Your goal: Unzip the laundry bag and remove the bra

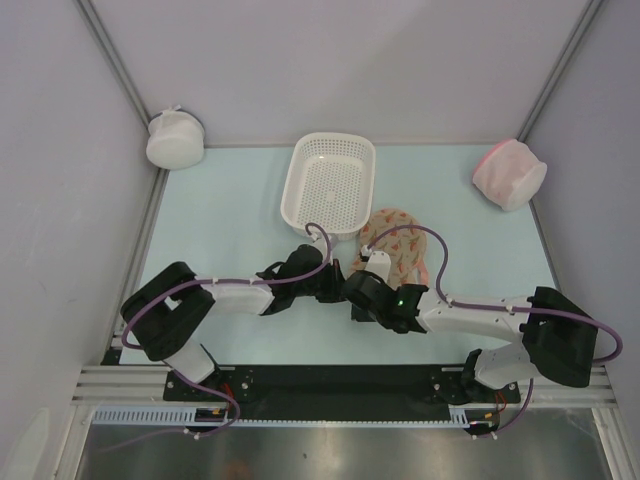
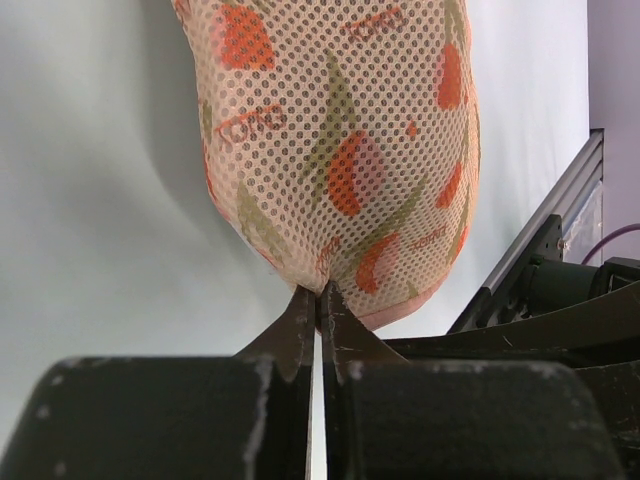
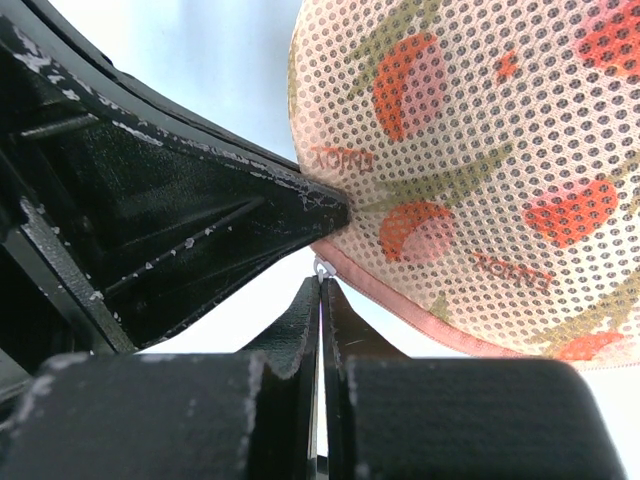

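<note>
Laundry bag (image 1: 398, 245) lies mid-table beside the basket (image 1: 298, 180); bra unseen. We judge the left gripper (image 2: 318, 292) pinches its edge tight as anchor, while the right gripper (image 3: 320, 282) is clamped on the apparent zip pull (image 3: 322, 268).

Small orange lettering repeated across laundry bag (image 2: 330, 150) print, possibly "TOTO"; blurred, uncertain.

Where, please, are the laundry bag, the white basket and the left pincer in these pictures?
laundry bag (image 1: 402, 243), top external view, middle of its printed face.
white basket (image 1: 330, 185), top external view, its bare perforated floor.
left pincer (image 2: 318, 292), left wrist view, between its shut fingertips at the bag's edge.
</note>
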Robot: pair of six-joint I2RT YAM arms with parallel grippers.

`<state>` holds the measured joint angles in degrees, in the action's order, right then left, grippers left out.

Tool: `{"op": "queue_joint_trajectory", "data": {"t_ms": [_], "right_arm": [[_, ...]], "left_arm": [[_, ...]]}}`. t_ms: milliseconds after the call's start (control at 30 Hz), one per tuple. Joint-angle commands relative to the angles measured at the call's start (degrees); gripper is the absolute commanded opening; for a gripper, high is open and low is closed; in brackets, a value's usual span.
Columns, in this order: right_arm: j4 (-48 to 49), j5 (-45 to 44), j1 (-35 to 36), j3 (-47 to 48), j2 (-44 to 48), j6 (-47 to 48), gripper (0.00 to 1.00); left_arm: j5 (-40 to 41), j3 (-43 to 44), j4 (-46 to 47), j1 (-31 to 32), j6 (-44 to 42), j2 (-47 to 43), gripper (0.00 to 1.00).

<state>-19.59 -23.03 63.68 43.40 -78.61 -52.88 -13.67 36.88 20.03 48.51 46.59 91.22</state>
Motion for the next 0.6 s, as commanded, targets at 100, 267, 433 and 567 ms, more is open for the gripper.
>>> {"op": "queue_joint_trajectory", "data": {"t_ms": [100,267,433,567], "right_arm": [[-1.4,-1.8,0.4,-1.0,4.5,-2.0,0.00],[-4.2,-2.4,0.4,-3.0,7.7,-3.7,0.00],[-7.2,-3.1,0.4,-4.8,10.7,-5.4,0.00],[-7.6,-3.5,0.4,-6.4,12.7,-6.2,0.00]], "left_arm": [[1.9,0.6,1.9,-3.0,-1.6,-0.4,0.00],[2.2,0.5,1.1,-4.7,-3.3,-0.8,0.00],[2.5,1.0,-0.1,-6.5,-4.7,-0.5,0.00],[2.2,1.6,-0.3,-7.6,-6.3,-0.8,0.00]]}}
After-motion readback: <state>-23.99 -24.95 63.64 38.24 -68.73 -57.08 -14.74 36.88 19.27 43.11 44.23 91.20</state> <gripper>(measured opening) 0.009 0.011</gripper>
